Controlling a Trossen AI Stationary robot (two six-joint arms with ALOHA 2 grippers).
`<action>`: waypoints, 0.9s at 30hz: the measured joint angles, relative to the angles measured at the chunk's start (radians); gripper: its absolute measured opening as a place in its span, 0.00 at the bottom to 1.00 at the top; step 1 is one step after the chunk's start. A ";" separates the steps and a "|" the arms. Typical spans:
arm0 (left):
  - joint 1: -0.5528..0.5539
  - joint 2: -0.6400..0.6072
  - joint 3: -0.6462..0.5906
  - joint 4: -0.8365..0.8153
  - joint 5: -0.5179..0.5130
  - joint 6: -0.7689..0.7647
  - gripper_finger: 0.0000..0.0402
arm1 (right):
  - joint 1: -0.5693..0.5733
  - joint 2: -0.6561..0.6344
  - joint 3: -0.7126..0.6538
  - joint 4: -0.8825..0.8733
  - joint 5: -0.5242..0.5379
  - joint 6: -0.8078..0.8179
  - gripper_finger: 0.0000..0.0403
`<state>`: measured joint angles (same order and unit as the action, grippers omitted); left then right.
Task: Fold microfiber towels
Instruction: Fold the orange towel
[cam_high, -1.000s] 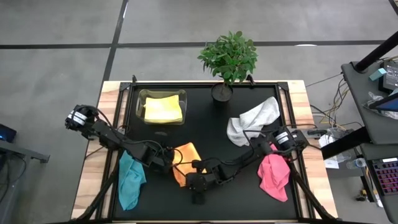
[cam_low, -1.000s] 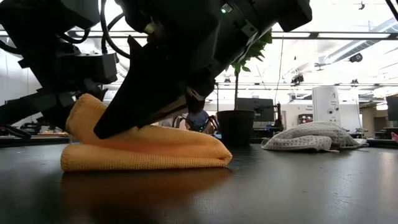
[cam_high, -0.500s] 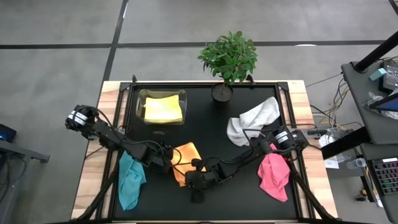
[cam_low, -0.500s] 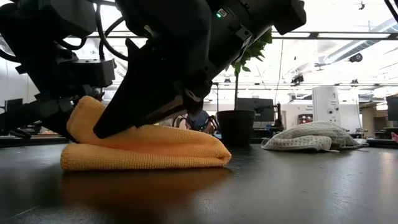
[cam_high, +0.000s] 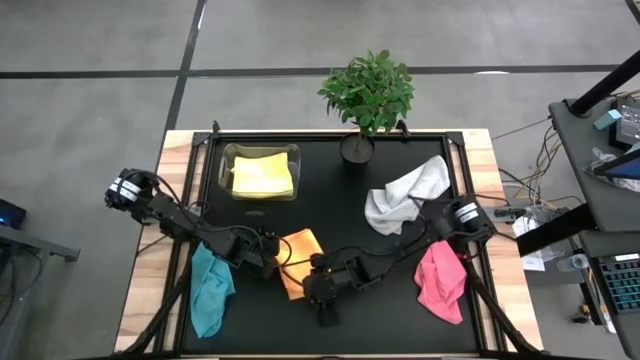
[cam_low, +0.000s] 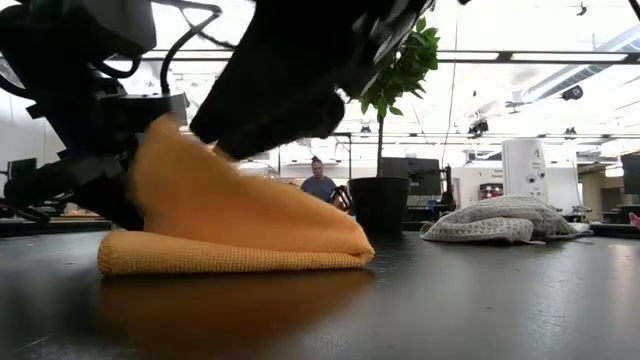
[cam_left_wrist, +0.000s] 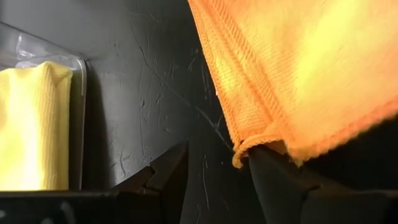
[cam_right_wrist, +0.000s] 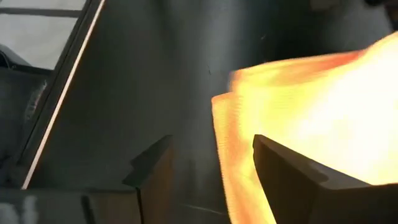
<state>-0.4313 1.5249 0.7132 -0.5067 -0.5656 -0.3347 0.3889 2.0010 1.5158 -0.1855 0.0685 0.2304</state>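
A folded orange towel (cam_high: 299, 260) lies near the front middle of the black table (cam_high: 380, 310), its long axis running from the back edge toward the front, its folded edge turned right in the low view. The left gripper (cam_left_wrist: 214, 177), fingers parted, has one finger under the towel's corner. The right gripper (cam_right_wrist: 211, 180) stands open at the towel's near edge, gripping nothing.
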 joint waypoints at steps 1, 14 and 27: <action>0.000 0.000 0.000 0.006 -0.001 0.000 0.38 | -0.001 -0.010 0.000 -0.004 0.001 -0.015 0.54; 0.000 0.000 0.000 0.011 -0.019 0.000 0.38 | -0.151 -0.084 -0.027 -0.133 0.066 -0.203 0.55; 0.000 0.000 -0.006 0.013 -0.019 0.000 0.38 | -0.403 -0.037 -0.160 0.129 -0.199 -0.219 0.49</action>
<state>-0.4316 1.5253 0.7071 -0.4939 -0.5842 -0.3347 -0.0143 1.9641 1.3558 -0.0565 -0.1309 0.0110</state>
